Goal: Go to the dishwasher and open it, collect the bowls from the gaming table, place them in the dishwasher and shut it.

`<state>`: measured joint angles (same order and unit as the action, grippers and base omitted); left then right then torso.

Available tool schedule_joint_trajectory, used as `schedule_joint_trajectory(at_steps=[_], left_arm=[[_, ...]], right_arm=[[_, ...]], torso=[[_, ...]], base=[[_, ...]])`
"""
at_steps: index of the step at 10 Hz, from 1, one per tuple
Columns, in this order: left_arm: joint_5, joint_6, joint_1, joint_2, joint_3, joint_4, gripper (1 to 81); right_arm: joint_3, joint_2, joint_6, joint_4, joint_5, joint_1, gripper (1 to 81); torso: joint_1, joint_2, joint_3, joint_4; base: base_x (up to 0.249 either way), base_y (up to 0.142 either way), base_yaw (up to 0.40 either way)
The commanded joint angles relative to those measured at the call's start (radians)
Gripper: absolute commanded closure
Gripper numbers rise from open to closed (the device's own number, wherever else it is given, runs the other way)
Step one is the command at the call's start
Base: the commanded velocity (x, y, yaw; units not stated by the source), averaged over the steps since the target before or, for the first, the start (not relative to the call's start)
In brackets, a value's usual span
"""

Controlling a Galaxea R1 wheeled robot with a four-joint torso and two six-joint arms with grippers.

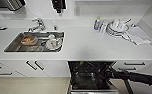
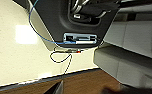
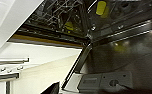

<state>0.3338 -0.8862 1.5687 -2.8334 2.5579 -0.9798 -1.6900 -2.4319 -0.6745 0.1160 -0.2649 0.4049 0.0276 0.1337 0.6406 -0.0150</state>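
The dishwasher (image 1: pixel 90 76) stands open under the white counter, its dark racked inside showing and its door (image 1: pixel 92 91) folded down toward me. My right arm (image 1: pixel 138 78) reaches in from the right, and my right gripper (image 1: pixel 106 74) sits at the right edge of the opening, above the door. In the right wrist view the dishwasher rack (image 3: pixel 57 15) and the inner door's grey detergent compartment (image 3: pixel 104 81) are close by. The gaming table and its bowls are out of view.
A steel sink (image 1: pixel 14 47) with dishes and a tap (image 1: pixel 38 23) lies at the left. Stacked plates (image 1: pixel 117 27), a bottle (image 1: pixel 97 23) and a cloth (image 1: pixel 138 36) sit on the counter's right. White drawers (image 1: pixel 133 65) flank the dishwasher. Beige floor (image 1: pixel 29 86) lies at the lower left.
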Motion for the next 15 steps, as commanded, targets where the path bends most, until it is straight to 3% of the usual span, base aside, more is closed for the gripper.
schedule_joint_trajectory(at_steps=[1,5,6,7,8,12,13,14,15], left_arm=[[-0.047,0.003,0.009,-0.049,0.099,0.081,1.0],[-0.045,0.004,0.009,-0.069,0.144,0.09,1.0],[-0.045,0.006,0.009,-0.069,0.144,0.09,1.0],[-0.044,0.007,0.009,-0.069,0.144,0.09,1.0],[-0.042,0.009,0.008,-0.069,0.144,0.09,1.0],[-0.038,0.01,0.004,-0.068,0.144,0.09,1.0],[-0.039,0.01,0.003,-0.069,0.144,0.09,1.0],[-0.038,0.01,0.003,-0.069,0.144,0.09,1.0],[-0.039,0.01,0.004,-0.068,0.144,0.09,1.0]], right_arm=[[0.199,0.289,0.013,0.014,-0.141,0.068,1.0],[0.245,0.423,0.062,0.077,-0.148,0.3,1.0],[0.245,0.44,0.091,0.086,-0.142,0.363,1.0],[0.242,0.448,0.11,0.087,-0.137,0.413,1.0],[0.224,0.452,0.131,0.09,-0.112,0.463,1.0],[0.127,0.387,0.199,0.09,0.042,0.677,1.0],[0.086,0.342,0.216,0.09,0.068,0.719,1.0],[0.051,0.313,0.225,0.09,0.081,0.749,1.0],[0.023,0.284,0.236,0.09,0.09,0.774,1.0]], torso=[[0.0,0.0,0.0,0.0],[0.0,0.0,0.0,0.0],[0.129,0.2,0.0,0.0],[0.066,0.104,0.0,0.0],[0.074,0.119,0.0,0.0],[0.156,0.252,0.0,0.0],[0.237,0.379,0.0,0.0],[0.198,0.321,0.0,0.0],[0.219,0.354,-0.001,0.0]], base=[[0.0,0.0,0.0],[0.0,0.0,0.0],[0.0,0.0,0.0],[0.0,0.0,0.0],[0.0,0.0,0.0],[0.0,0.0,0.0],[0.0,0.0,0.0],[0.0,0.0,0.0],[0.0,0.0,0.0]])
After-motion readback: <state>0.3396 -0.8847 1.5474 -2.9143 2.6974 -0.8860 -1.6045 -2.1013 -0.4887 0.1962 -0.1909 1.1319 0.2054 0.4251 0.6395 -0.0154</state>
